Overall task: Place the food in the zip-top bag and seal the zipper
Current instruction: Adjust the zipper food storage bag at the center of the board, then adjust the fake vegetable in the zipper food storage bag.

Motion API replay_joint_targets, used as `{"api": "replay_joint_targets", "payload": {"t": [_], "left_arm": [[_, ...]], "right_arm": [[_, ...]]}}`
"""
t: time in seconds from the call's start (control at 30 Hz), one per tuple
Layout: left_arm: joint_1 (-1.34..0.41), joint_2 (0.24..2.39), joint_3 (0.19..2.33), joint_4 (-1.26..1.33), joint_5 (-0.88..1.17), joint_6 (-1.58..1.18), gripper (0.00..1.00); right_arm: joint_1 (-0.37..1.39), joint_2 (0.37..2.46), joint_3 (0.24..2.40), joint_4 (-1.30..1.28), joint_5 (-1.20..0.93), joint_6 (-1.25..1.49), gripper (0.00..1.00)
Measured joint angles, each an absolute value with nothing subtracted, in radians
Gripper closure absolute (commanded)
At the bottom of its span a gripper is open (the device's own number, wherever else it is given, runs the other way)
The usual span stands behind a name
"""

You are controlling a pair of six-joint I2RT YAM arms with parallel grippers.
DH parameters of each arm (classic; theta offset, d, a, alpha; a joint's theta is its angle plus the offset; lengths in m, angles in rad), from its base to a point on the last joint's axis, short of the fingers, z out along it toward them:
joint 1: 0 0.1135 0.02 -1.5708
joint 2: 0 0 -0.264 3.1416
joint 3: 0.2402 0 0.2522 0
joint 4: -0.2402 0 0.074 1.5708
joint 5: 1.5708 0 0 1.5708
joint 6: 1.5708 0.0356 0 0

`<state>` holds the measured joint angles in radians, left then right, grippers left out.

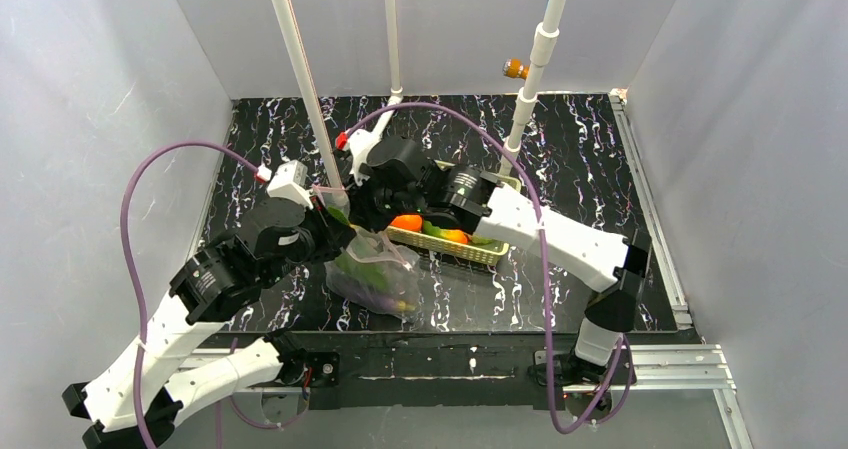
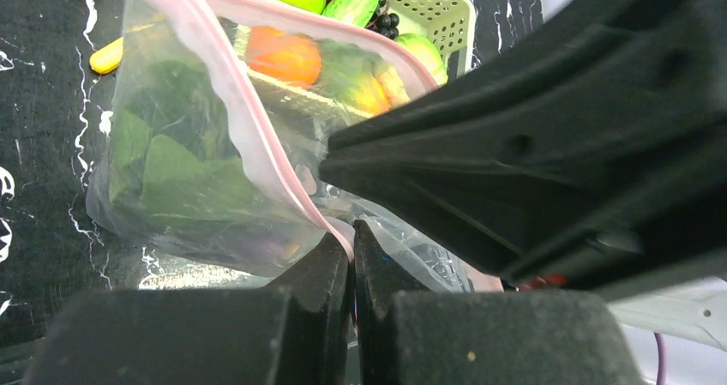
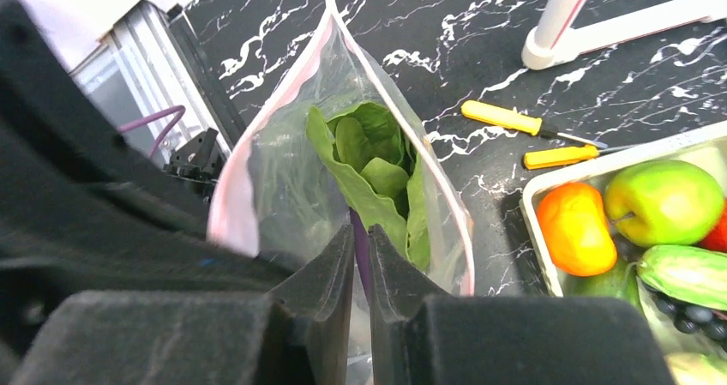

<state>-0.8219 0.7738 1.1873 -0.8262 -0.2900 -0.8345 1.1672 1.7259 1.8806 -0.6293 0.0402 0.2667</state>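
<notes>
Clamped left tool [image 2: 351, 248] shut on zipper [image 2: 244, 119] to hold zip-top bag [image 1: 375, 274] mouth-up, just beside basket [image 1: 450, 244]. Set right tool [image 3: 360, 256] narrow at that mouth; couldn't tell any grip. Spotted green leaves [image 3: 369, 175] inside; judged sealing near.

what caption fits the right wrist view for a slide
Right tool at the mouth of the open zip-top bag, green leaves inside, basket of fruit alongside on the black marbled table.
</notes>
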Motion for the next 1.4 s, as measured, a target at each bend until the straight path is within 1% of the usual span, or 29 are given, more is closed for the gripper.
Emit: {"api": "replay_joint_targets", "payload": {"t": [0.1,0.17,0.4,0.53,0.6,0.67,0.8,0.93,1.13,1.17,1.27,1.4], "left_arm": [[-0.822,0.755,1.184,-0.838,-0.285,-0.838,1.00],[-0.822,0.748,1.184,-0.842,-0.279,-0.837,1.00],[-0.822,0.751,1.184,-0.845,-0.264,-0.830,1.00],[-0.822,0.752,1.185,-0.865,-0.253,-0.825,1.00],[-0.822,0.752,1.188,-0.874,-0.251,-0.820,1.00],[-0.822,0.752,1.189,-0.881,-0.251,-0.817,1.00],[-0.822,0.763,1.189,-0.903,-0.251,-0.810,1.00],[-0.822,0.773,1.189,-0.916,-0.255,-0.806,1.00],[-0.822,0.783,1.188,-0.929,-0.269,-0.804,1.00],[-0.822,0.784,1.187,-0.929,-0.274,-0.804,1.00],[-0.821,0.787,1.185,-0.928,-0.282,-0.807,1.00],[-0.821,0.780,1.180,-0.912,-0.289,-0.816,1.00]], "right_arm": [[1.153,1.761,1.881,-0.617,-0.011,0.253,0.78],[1.143,1.783,1.881,-0.602,-0.057,0.243,0.73],[1.122,1.847,1.896,-0.584,-0.166,0.192,0.44],[1.114,1.868,1.896,-0.584,-0.187,0.156,0.19],[1.104,1.871,1.892,-0.580,-0.185,0.140,0.11],[1.097,1.871,1.878,-0.562,-0.185,0.129,0.08],[1.094,1.871,1.842,-0.513,-0.192,0.120,0.08],[1.088,1.871,1.801,-0.451,-0.221,0.122,0.13],[1.088,1.882,1.748,-0.349,-0.288,0.149,0.38],[1.088,1.884,1.743,-0.332,-0.300,0.155,0.43],[1.088,1.885,1.709,-0.273,-0.348,0.183,0.64],[1.088,1.890,1.682,-0.225,-0.390,0.217,0.97]]}}
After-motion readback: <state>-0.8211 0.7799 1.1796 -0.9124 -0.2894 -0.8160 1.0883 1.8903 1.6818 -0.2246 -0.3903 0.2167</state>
